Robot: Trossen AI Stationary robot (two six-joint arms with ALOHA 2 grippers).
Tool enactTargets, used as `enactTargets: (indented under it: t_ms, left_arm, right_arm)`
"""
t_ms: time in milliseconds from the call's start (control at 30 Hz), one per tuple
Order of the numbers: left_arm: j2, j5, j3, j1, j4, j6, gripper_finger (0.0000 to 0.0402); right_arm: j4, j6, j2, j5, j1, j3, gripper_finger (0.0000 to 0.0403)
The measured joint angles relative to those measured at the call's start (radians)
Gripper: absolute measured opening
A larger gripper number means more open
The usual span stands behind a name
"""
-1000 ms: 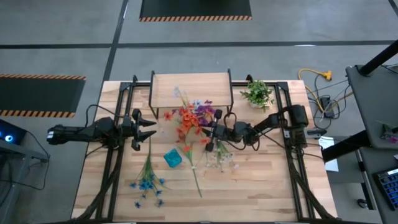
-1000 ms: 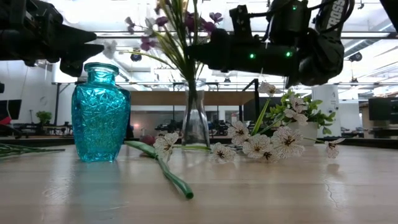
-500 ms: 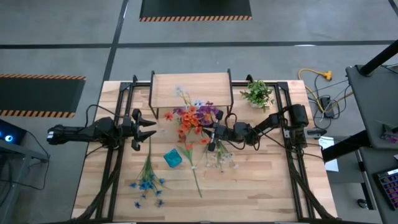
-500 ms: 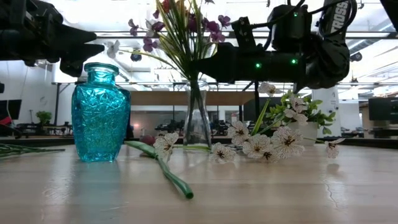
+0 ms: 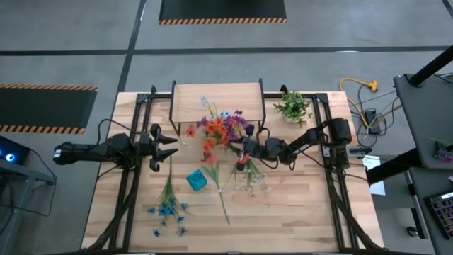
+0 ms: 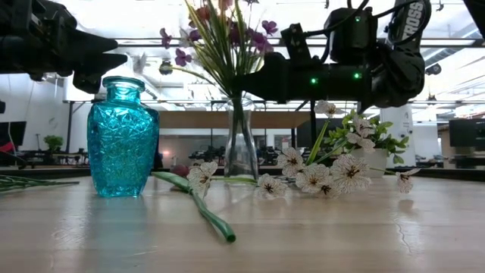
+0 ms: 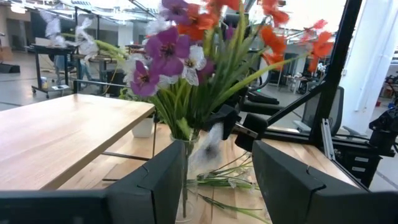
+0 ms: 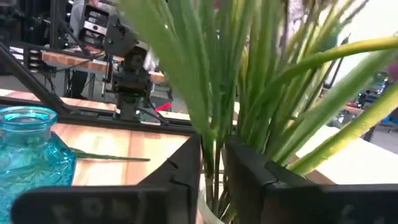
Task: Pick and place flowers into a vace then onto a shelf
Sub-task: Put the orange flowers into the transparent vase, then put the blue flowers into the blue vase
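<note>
**Bouquet gripped over the clear vase**

From above, the right gripper [image 5: 243, 151] clenched the flowers [image 5: 221, 129] just before the shelf [image 5: 219, 101]. At table level, the stems stood in the clear vase [image 6: 239, 144]. The left gripper [image 5: 172, 145] waited, spread. A straight, slow release seemed wise.

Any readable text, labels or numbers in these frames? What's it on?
"ROSS": white letters, apparently part of a longer word, on the dark casing of the right arm in the low view.
No other text can be read in any view.
</note>
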Motion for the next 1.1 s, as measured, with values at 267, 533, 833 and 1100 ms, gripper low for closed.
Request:
enactTargets:
  t_ms: [267, 533, 833, 1100]
  left_arm:
    - [0.000, 0.000, 0.000, 0.000, 0.000, 0.000, 0.0174]
    - [0.000, 0.000, 0.000, 0.000, 0.000, 0.000, 0.0174]
    - [0.000, 0.000, 0.000, 0.000, 0.000, 0.000, 0.0174]
    - [0.000, 0.000, 0.000, 0.000, 0.000, 0.000, 0.0174]
  right_arm:
    - [-0.077, 0.000, -0.054, 0.040, 0.011, -0.021, 0.0136]
    - [-0.351, 0.013, -0.224, 0.051, 0.049, -0.047, 0.0179]
    - [-0.615, 0.063, -0.375, 0.051, 0.055, -0.048, 0.0189]
    - [-0.946, 0.144, -0.561, 0.052, 0.065, -0.048, 0.0189]
